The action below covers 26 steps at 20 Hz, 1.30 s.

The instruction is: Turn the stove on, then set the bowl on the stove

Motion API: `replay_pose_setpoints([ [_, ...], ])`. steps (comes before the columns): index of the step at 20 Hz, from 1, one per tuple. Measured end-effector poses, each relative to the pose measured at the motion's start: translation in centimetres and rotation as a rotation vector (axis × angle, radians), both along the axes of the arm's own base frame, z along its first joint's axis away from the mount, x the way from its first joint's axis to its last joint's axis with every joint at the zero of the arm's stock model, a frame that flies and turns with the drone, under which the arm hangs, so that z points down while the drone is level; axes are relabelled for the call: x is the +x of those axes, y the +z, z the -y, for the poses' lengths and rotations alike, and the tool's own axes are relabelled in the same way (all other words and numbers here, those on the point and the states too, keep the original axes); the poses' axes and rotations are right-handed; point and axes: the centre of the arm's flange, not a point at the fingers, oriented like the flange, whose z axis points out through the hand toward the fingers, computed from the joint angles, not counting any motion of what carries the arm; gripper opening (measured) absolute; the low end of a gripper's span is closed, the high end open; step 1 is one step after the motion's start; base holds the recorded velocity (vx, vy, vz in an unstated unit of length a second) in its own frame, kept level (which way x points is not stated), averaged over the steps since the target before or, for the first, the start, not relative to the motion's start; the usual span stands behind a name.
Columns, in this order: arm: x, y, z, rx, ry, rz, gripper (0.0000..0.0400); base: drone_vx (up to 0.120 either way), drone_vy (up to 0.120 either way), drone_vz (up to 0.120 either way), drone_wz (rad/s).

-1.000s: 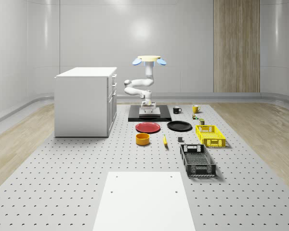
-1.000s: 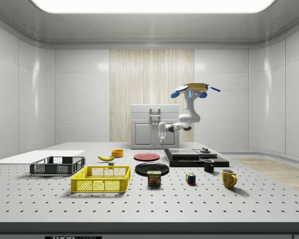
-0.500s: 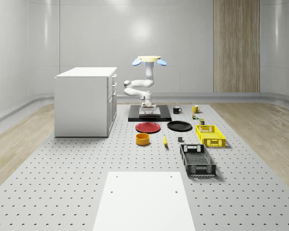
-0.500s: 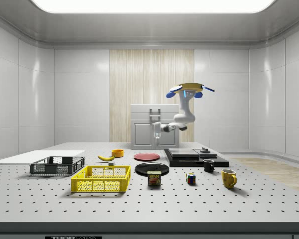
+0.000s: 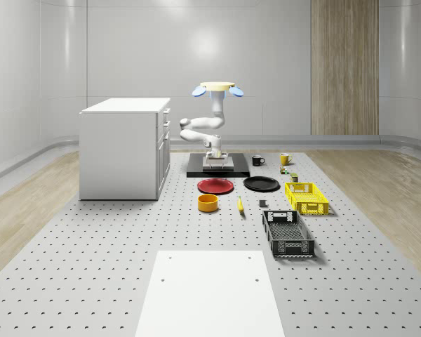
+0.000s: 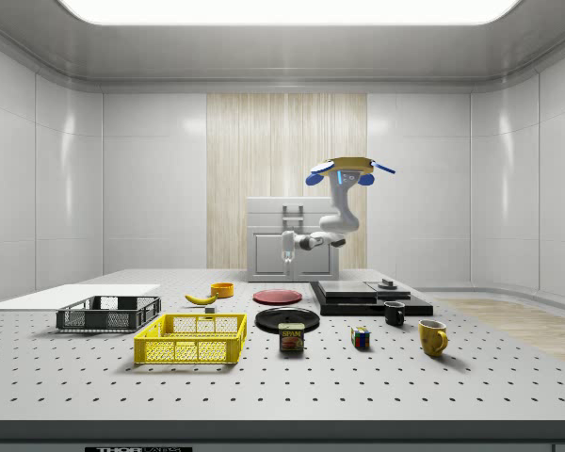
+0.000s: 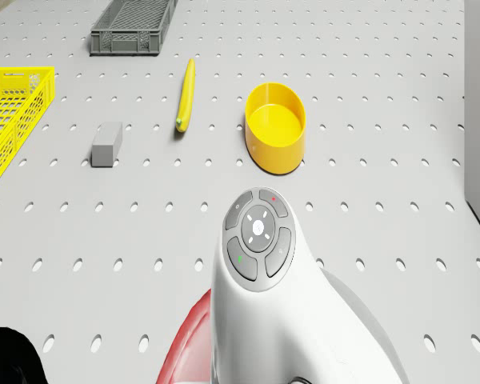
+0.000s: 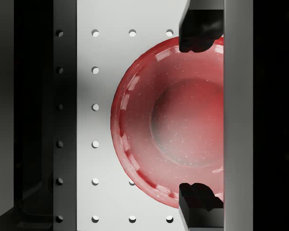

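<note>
Yellow bowl (image 5: 208, 203) sits upright on the perforated table (image 5: 91, 267), just in front of the red plate (image 5: 215, 186) in the whole-scene view and well apart from the black stove (image 5: 196, 168); a banana (image 7: 186, 96) lies just beside it. Gripper (image 6: 287, 257) hangs empty above the red plate with fingers (image 8: 197, 29) spread wide, so the bowl lies beyond the plate, on the side away from the stove, and lower. Drone (image 6: 348, 170) hovers over the stove's near edge.
</note>
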Motion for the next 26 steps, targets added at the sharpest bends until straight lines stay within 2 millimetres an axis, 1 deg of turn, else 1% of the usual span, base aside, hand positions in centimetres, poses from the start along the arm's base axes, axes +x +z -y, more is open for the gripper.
replay_pose_setpoints([
  [26, 0.0, 0.0, 0.0, 0.0, 0.0, 0.0, 0.04, 0.12, 0.0, 0.0, 0.0],
])
